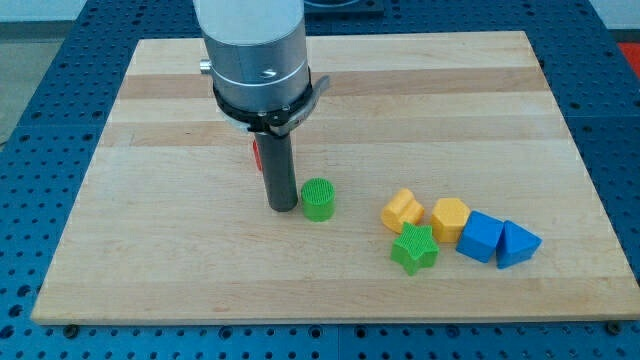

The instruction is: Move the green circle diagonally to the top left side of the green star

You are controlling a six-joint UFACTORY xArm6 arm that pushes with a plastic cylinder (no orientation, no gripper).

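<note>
The green circle (318,199) is a short green cylinder standing near the middle of the wooden board. The green star (414,248) lies to the lower right of it, well apart. My tip (282,207) rests on the board just left of the green circle, very close to it or touching it. The arm's grey body hangs over the board's upper middle and hides what lies behind it.
A yellow block (403,211) and a second yellow block (450,218) sit just above the green star. A blue cube (481,237) and a blue triangle-like block (516,243) lie to their right. A red block (256,153) peeks out behind the rod.
</note>
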